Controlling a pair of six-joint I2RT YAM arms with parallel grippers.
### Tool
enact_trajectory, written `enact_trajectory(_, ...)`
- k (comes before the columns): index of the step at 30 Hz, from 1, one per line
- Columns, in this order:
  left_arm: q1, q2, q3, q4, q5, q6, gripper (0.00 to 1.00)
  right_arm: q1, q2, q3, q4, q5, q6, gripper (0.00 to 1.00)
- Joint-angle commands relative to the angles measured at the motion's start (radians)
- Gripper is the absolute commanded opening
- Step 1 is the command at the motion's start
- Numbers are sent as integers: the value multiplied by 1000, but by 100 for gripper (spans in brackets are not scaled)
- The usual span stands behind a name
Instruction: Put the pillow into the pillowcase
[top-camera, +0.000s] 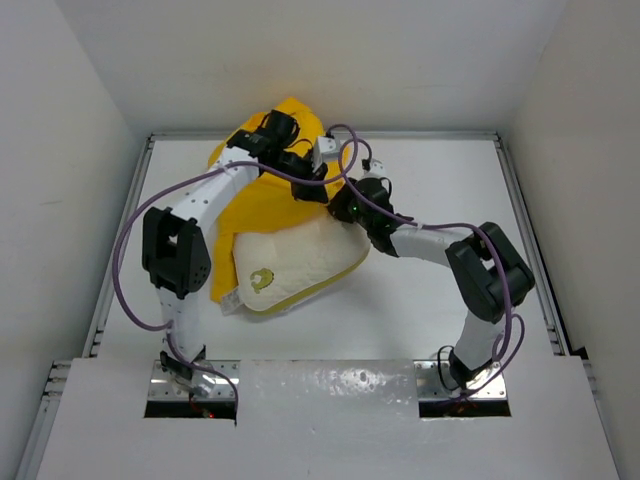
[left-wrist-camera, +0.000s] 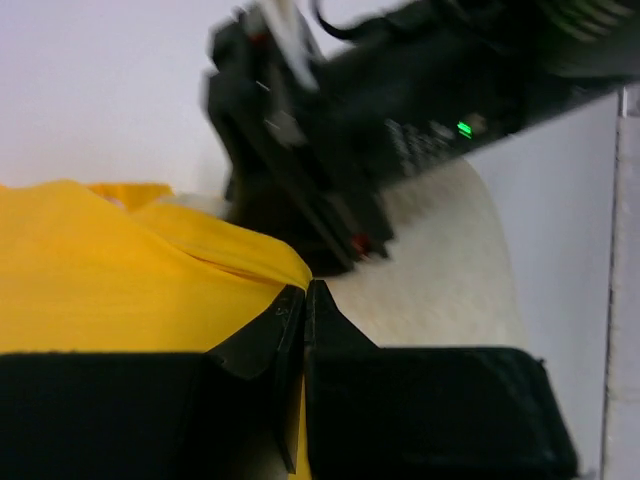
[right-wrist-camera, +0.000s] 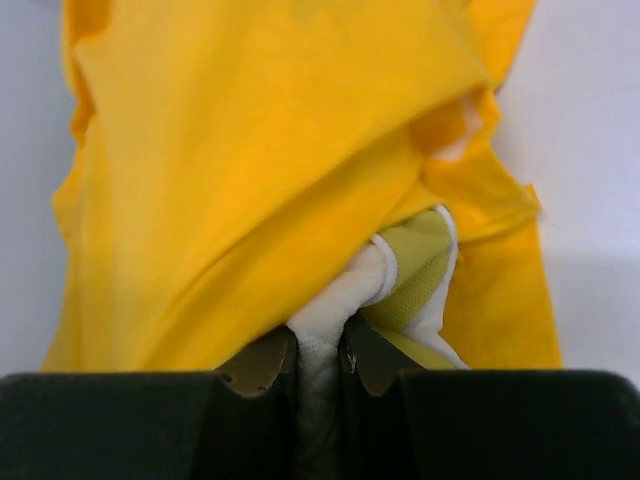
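Left gripper (left-wrist-camera: 305, 298): fingers closed tip to tip, pinching a fold of the bright yellow pillowcase (left-wrist-camera: 110, 285).
Right gripper (right-wrist-camera: 318, 352): fingers clamped on a cream-white corner of the pillow (right-wrist-camera: 335, 298), just beside its yellow-green edge band (right-wrist-camera: 415, 262).
Pillow: partly under the pillowcase; in the top view its uncovered end points to 6 o'clock, with the yellow emblem (top-camera: 262, 279) near its 7 o'clock corner.
Pillowcase: bunched over the pillow's 12 o'clock end, beneath both wrists.
Table (top-camera: 440, 300): white, with the bundle lying left of centre.

Left gripper (left-wrist-camera: 305, 300), right gripper (right-wrist-camera: 318, 345): both closed.
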Motion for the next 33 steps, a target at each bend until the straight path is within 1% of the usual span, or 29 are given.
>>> enact_trajectory(1, -44, -149, -108, -166, 125, 127, 0, -15, -7, -1, 73, 257, 170, 0)
enact_trajectory(3, 4, -182, -206, -109, 91, 120, 0, -10, -12, -24, 73, 260, 191, 0)
enact_trajectory(4, 57, -186, -282, -54, 84, 100, 0, -9, -10, -28, 81, 209, 182, 0)
enact_trajectory(5, 77, -184, -300, -46, 67, 98, 0, -9, -9, -22, 82, 161, 156, 0)
enact_trajectory(6, 96, -178, -302, -47, 17, 100, 4, -6, -12, -4, 73, 103, 79, 14)
enact_trajectory(7, 126, -178, -291, -58, -7, 95, 15, -1, -18, 7, 55, -24, 29, 34)
enact_trajectory(8, 143, -180, -285, -61, -25, 91, 31, 5, -27, 22, 15, -67, -20, 58)
enact_trajectory(9, 163, -196, -280, -64, -56, 88, 47, 8, -62, 39, -95, -89, -113, 80)
enact_trajectory(10, 203, -210, -283, -54, -73, 66, 66, 13, -85, 34, -143, -92, -149, 85)
enact_trajectory(11, 225, -227, -291, -38, -94, 46, 72, 11, -113, 18, -180, -91, -173, 92)
enact_trajectory(12, 248, -265, -298, -19, -158, 14, 78, 5, -175, -26, -241, -70, -219, 97)
enact_trajectory(13, 294, -288, -317, 11, -188, -44, 80, -10, -206, -48, -269, -16, -232, 98)
enact_trajectory(14, 321, -310, -329, 23, -215, -67, 81, -21, -232, -67, -292, 5, -239, 97)
enact_trajectory(15, 352, -359, -367, 60, -264, -131, 89, -30, -265, -93, -329, 16, -243, 94)
enact_trajectory(16, 413, -383, -390, 81, -292, -162, 90, -47, -269, -97, -338, 12, -243, 90)
enact_trajectory(17, 439, -418, -416, 95, -371, -187, 90, -49, -268, -101, -343, -26, -249, 86)
enact_trajectory(18, 476, -425, -464, 95, -410, -208, 85, -50, -260, -94, -343, -52, -270, 82)
enact_trajectory(20, 559, -417, -513, 66, -455, -184, 71, -46, -202, -62, -343, -168, -267, 63)
enact_trajectory(21, 614, -408, -563, 40, -456, -166, 57, -44, -176, -47, -350, -201, -252, 55)
enact_trajectory(22, 642, -401, -587, 28, -453, -161, 56, -29, -132, -30, -361, -220, -243, 37)
enact_trajectory(23, 665, -394, -608, 20, -438, -156, 57, -13, -116, -12, -370, -226, -240, 29)
enact_trajectory(25, 731, -408, -676, 43, -424, -158, 68, 55, -89, 42, -375, -214, -253, 19)
enact_trajectory(26, 760, -435, -726, 95, -429, -161, 75, 100, -57, 89, -369, -226, -256, 14)
enact_trajectory(27, 768, -448, -754, 123, -444, -165, 78, 121, -8, 125, -369, -247, -256, 12)
enact_trajectory(28, 773, -459, -774, 147, -459, -164, 80, 138, -7, 161, -372, -273, -255, 12)
enact_trajectory(29, 774, -468, -794, 166, -496, -159, 82, 157, 50, 256, -398, -299, -258, 11)
enact_trajectory(31, 783, -447, -832, 215, -534, -162, 84, 212, 101, 364, -457, -336, -285, 11)
enact_trajectory(32, 791, -436, -838, 224, -536, -164, 84, 230, 123, 454, -488, -336, -305, 14)
enact_trajectory(33, 796, -424, -840, 229, -536, -164, 85, 246, 122, 482, -554, -344, -340, 16)
